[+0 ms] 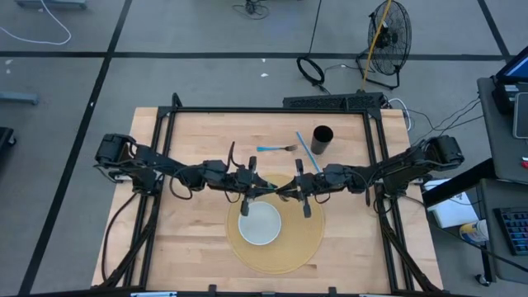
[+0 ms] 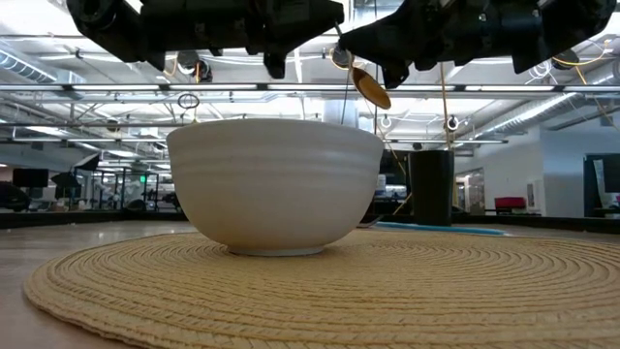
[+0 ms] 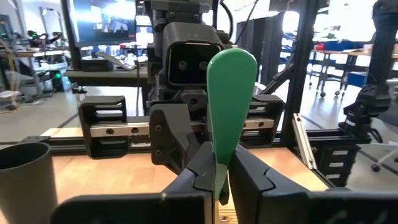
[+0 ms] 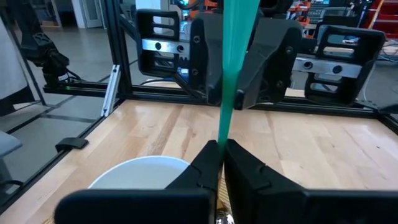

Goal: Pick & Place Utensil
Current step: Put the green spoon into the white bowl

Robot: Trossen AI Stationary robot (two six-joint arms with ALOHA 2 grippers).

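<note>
While both arms meet above the white bowl (image 1: 260,223), we see the left end effector (image 3: 219,180) and right end effector (image 4: 219,163) both clenched on one green utensil (image 3: 230,99). We judge a handover underway; next, one side must release.

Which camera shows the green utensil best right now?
The left wrist view: the green utensil stands upright, pinched in the left hand. The right wrist view shows only its edge-on strip, the high view hides it between the arms, and the low view shows mainly its spoon head.
</note>
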